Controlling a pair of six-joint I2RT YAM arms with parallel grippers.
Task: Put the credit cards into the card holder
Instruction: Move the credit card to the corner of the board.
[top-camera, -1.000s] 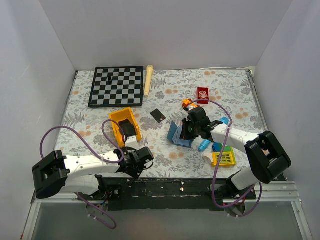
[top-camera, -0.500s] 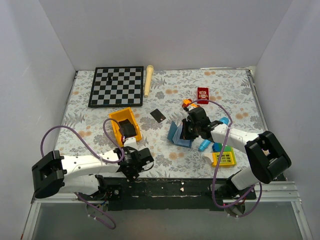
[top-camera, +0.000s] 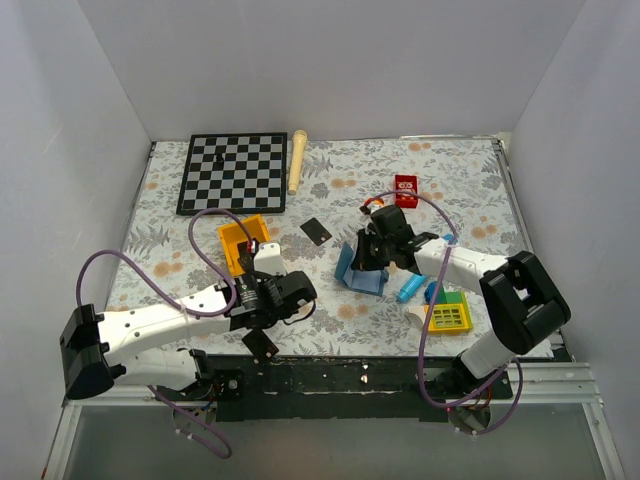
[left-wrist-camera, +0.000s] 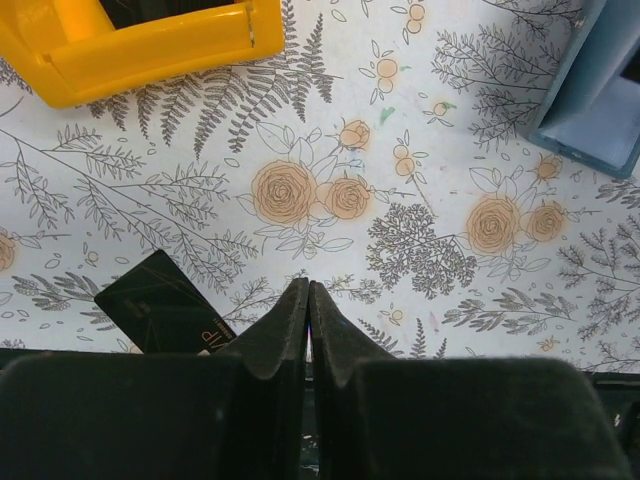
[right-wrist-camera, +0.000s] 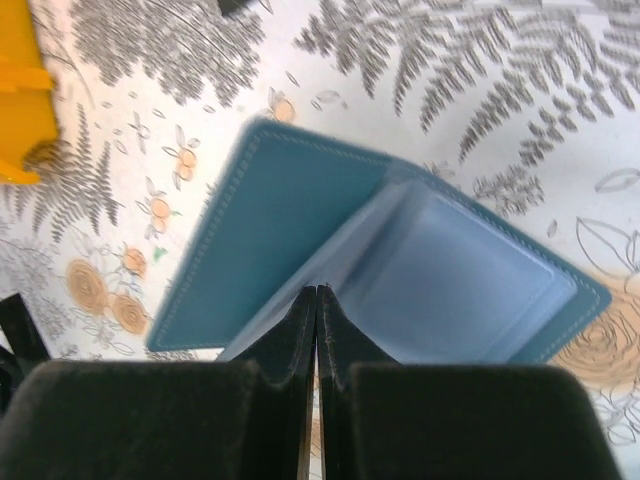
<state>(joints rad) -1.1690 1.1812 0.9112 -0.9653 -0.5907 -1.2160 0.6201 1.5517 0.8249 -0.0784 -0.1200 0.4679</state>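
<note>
Pincers both have jaws pressed together: left pincer holds nothing, right pincer touches the fold of the single open holder, mid-table. Two cards: one card lies just beside the left pincer, the other card mid-table.

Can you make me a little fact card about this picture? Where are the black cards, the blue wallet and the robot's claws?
Near card: thin black rectangular credit card, flat on the flowered tablecloth beside the left gripper
Far card: second black credit card, flat on the cloth, outside the holder
Holder: slate-blue folding card holder, open and propped up
Left gripper: shut, empty
Right gripper: shut, seemingly pinching the holder's flap
</note>
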